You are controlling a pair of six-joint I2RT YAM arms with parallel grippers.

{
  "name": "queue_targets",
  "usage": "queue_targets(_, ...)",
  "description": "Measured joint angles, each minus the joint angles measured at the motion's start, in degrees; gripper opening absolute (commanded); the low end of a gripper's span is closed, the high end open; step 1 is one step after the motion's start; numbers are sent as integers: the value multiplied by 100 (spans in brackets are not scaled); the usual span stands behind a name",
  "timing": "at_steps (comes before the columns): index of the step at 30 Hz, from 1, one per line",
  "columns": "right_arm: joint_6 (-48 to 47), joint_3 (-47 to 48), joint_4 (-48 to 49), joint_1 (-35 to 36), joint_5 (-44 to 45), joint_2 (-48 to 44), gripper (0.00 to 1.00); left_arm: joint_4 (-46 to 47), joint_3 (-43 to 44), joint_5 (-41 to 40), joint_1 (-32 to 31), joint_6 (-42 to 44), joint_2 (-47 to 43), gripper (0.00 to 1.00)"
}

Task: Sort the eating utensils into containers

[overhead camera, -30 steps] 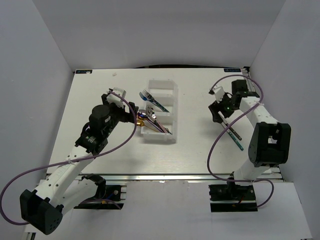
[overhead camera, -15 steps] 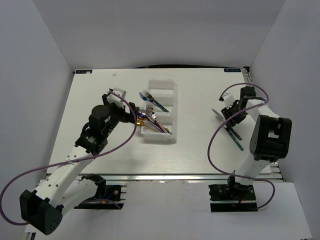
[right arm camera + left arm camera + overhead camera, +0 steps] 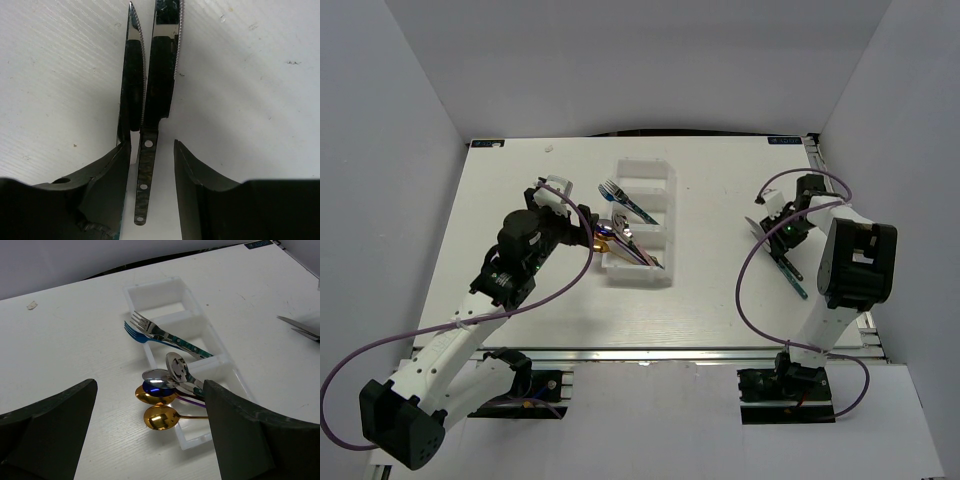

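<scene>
Straddling the dark handle of the right-hand knife (image 3: 162, 65) with the right gripper (image 3: 150, 150), with jaws apart and clamping nothing, just beside a second knife (image 3: 131, 75), at right of the top view. Hovering the left gripper (image 3: 150, 390) with jaws wide apart, left of the tray (image 3: 150, 287) at centre frame, facing forks (image 3: 150, 330) and spoons (image 3: 160, 417) resting across its left wall, heads outside, handles inside

- Left arm (image 3: 450, 335): white links and black joint housings, with a small white block just behind the left gripper (image 3: 150, 382).
- Right arm (image 3: 860, 265): the same white shells, with one bulky black housing well behind the right gripper (image 3: 151, 142).
- Purple cables (image 3: 738, 295) loop loosely back from both wrists.
- Fingers (image 3: 45, 435) on both grippers: dark, matte, wedge-shaped.
</scene>
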Motion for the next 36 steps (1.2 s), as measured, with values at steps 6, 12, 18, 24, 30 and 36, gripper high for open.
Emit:
queue_targets(6, 15, 85, 33, -26, 11, 72, 40, 2, 0, 0, 0, 0, 2, 98)
queue_targets(12, 15, 188, 61, -151, -11, 153, 39, 2, 0, -2, 0, 0, 2, 98)
queue_targets(18, 17, 286, 46, -332, -170, 234, 39, 2, 0, -2, 0, 0, 2, 98)
queue_targets(24, 17, 452, -72, -584, -393, 367, 39, 2, 0, -2, 0, 0, 13, 98)
queue_targets(30, 24, 654, -240, -741, -654, 540, 37, 2, 0, -2, 0, 0, 20, 98)
queue_targets(36, 63, 710, -278, -813, -734, 590, 36, 2, 0, -2, 0, 0, 24, 98)
